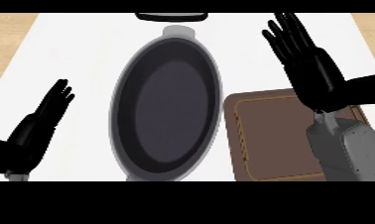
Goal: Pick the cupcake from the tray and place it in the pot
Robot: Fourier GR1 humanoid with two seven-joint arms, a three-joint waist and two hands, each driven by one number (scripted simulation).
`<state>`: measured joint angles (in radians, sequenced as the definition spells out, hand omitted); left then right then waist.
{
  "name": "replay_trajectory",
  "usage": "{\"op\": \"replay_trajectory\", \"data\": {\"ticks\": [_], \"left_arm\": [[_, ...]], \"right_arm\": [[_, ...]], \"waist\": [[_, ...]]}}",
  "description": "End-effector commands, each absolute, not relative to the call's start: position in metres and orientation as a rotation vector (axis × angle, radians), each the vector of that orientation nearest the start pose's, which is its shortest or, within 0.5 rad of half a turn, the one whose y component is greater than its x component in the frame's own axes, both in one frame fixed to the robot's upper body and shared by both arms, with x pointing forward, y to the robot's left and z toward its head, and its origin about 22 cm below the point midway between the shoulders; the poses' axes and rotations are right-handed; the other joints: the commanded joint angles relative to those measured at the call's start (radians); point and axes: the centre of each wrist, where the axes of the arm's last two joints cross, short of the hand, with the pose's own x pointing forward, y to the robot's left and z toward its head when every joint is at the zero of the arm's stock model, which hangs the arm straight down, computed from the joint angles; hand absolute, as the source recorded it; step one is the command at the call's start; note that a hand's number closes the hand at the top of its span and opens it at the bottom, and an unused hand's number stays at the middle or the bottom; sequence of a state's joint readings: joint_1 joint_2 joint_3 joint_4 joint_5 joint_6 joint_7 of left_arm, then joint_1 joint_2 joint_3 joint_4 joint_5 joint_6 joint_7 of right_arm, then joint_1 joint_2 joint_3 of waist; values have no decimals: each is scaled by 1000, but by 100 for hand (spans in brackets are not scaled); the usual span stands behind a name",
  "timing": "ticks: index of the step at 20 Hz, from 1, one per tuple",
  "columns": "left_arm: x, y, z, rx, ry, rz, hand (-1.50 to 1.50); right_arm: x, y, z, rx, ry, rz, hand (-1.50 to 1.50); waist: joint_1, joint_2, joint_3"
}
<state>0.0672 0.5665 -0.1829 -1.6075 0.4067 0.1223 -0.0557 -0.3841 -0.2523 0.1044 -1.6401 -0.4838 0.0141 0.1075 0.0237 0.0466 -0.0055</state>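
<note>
Pot (pixel 121 114) and tray (pixel 275 139) share the white counter (pixel 81 54); left hand (pixel 36 126) and right hand (pixel 311 69) both straight-fingered.

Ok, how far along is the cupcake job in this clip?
Done: nothing that shows; the pot holds no cupcake. In hand: the right hand is open above the far edge of the tray, holding nothing; the left hand rests open at lower left. No cupcake is visible on the tray; the right hand or forearm may hide it. Left: the grasp, the carry and the placing in the pot.
</note>
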Motion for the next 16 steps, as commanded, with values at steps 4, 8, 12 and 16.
{"op": "replay_trajectory", "data": {"ticks": [4,8,12,16], "left_arm": [[223,356,25,437,-1386,-136,0],[207,384,12,535,-1237,-66,0],[216,373,12,546,-1162,-24,0],[240,361,24,541,-1146,-48,0]], "right_arm": [[289,-273,79,15,-1664,199,150],[285,-352,103,-692,-1691,184,150],[252,-333,54,-912,-1780,140,-150],[208,-317,36,-1022,-1769,200,-150]], "waist": [[-53,-45,7],[-132,-42,-2],[-108,-50,8],[-77,-51,5]]}}
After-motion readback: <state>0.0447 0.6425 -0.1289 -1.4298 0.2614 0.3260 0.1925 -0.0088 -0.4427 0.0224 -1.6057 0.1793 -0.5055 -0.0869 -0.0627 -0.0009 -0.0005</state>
